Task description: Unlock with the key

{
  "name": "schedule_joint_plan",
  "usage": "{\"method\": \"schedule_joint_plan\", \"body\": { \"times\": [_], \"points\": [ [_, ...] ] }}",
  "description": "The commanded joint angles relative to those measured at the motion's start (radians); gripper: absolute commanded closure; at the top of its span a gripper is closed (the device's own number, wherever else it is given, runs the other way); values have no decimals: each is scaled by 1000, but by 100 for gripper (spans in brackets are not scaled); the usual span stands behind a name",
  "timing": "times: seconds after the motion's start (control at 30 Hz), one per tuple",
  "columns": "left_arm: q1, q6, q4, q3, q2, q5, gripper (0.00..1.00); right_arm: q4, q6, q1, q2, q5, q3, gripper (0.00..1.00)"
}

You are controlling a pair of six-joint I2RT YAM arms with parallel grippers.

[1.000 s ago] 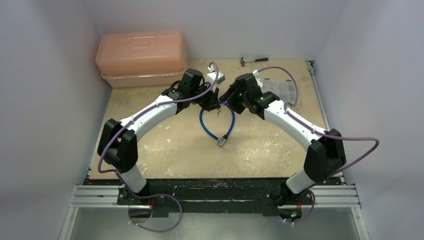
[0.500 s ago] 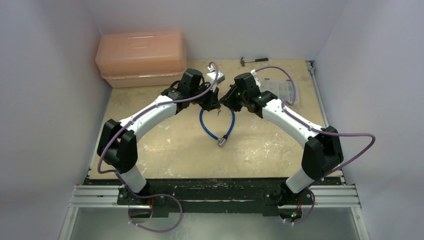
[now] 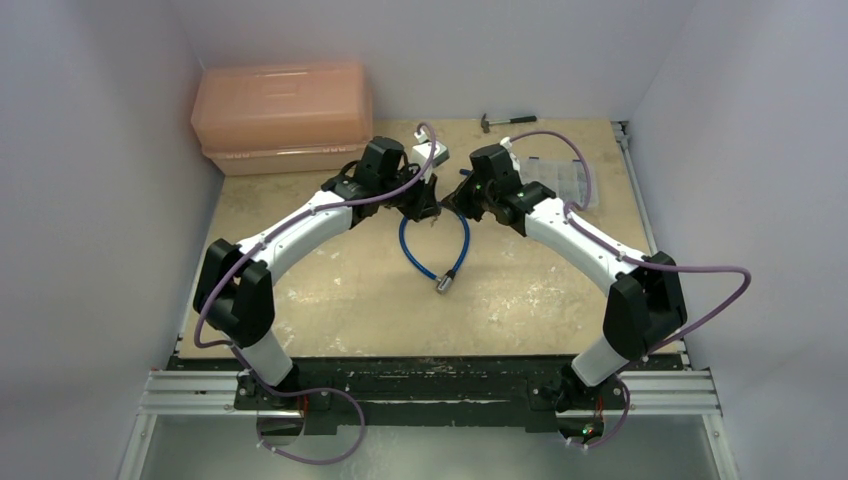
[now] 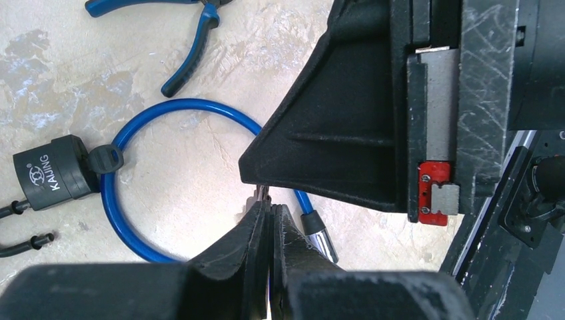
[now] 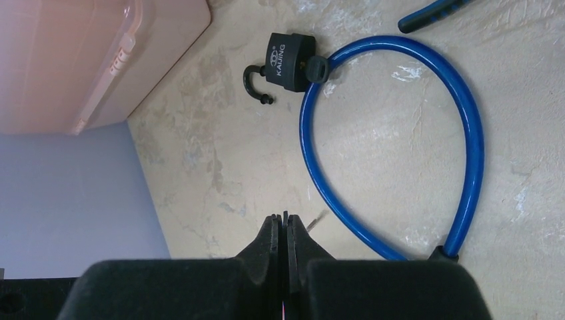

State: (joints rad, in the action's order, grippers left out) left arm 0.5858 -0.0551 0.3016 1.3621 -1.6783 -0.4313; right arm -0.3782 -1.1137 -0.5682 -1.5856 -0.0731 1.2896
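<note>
**Worktop [image 3: 330,290] carries the key [image 5: 317,67], at 12 o'clock from the right tool [image 5: 285,225]**

Pale, scuffed board fills both wrist views, with a blue cable [image 5: 470,133] laid on it in a loop. A small black padlock [image 5: 288,52] lies at one end of that loop. The key is pushed into the padlock, and only its black head shows, resting against the cable.

In the right wrist view the key lies almost straight ahead of the tool, at 12 to 1 o'clock, well apart from the tips. Its long axis runs across that line, roughly from 10 to 4 o'clock, with the head at the 4 o'clock end. In the left wrist view the key lies off to the side of the left tool [image 4: 267,217], at about 9 to 10 o'clock.

The right tool is closed, its fingers pressed together on another small metal key. The left tool is closed too. A tiny glint shows at its tips, where it holds the same key.

From above, the two tools meet nearly tip to tip over the far end of the loop, and the arms hide the padlock. I judge the right arm the better lined up, but its tool would have to open before it could take the head. The shackle [image 5: 254,81] seems to have one end free.
</note>
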Motion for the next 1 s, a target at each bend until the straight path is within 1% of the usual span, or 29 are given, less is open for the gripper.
{"method": "schedule_joint_plan", "body": {
  "times": [0.0, 0.07, 0.1, 0.2, 0.3, 0.37, 0.47, 0.6, 0.7, 0.77, 0.97],
  "points": [
    [6, 19, -30, 2, 48, -11, 100, 54, 17, 1, 4, 30, -8, 100],
    [6, 19, -30, 4, 49, -12, 100, 63, 25, 2, 9, 30, -14, 100],
    [6, 20, -30, 3, 50, -14, 95, 68, 31, 1, 11, 30, -16, 100],
    [6, 20, -32, 0, 61, -27, 69, 77, 58, 1, 27, 9, -25, 100],
    [3, 20, -60, -23, 95, -55, 47, 101, 109, 1, 59, -10, -54, 100],
    [0, 18, -91, -40, 117, -82, 40, 152, 146, 1, 104, -6, -90, 100],
    [-19, -9, -142, -62, 144, -159, 37, 264, 227, 1, 185, 34, -169, 100],
    [-51, -102, -278, -113, 188, -261, 35, 385, 368, 1, 310, 71, -255, 100],
    [-75, -200, -441, -164, 223, -328, 34, 469, 441, 1, 414, 71, -323, 100],
    [-88, -289, -563, -204, 245, -368, 35, 516, 474, 1, 471, 109, -348, 100],
    [-111, -577, -959, -312, 266, -487, 38, 587, 493, 1, 567, 185, -367, 100]
  ]
}}
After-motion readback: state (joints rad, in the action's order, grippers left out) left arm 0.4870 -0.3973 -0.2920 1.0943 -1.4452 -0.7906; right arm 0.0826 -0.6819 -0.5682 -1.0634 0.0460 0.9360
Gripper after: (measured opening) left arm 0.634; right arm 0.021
